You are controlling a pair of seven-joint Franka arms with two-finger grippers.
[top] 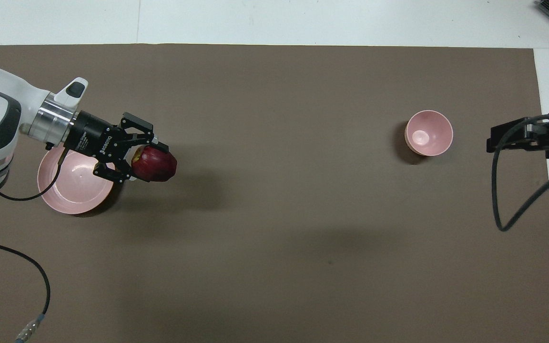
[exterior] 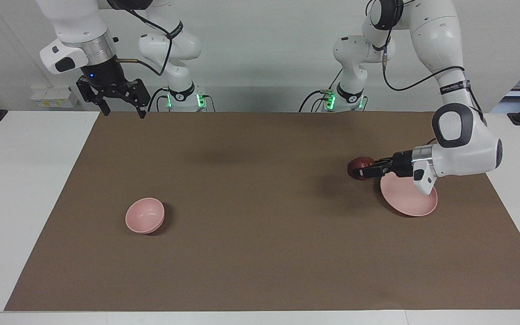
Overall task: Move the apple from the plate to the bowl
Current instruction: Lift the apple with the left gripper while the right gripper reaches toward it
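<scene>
**Apple Held Aloft Beside Its Plate**

The right gripper (exterior: 122, 108) waits over the right arm's end of the mat, at about ten o'clock in the facing view, its jaws spread wide and empty. The left gripper (top: 143, 157) reaches out slanting downward, its fingers pinching the apple (top: 155, 164), which hangs in the air over bare mat just beside the plate (top: 72, 193). The plate lies bare at the left arm's end of the table. The bowl (exterior: 145, 216), at eight o'clock in the facing view, stands farthest from the robots, well apart from the plate.
</scene>
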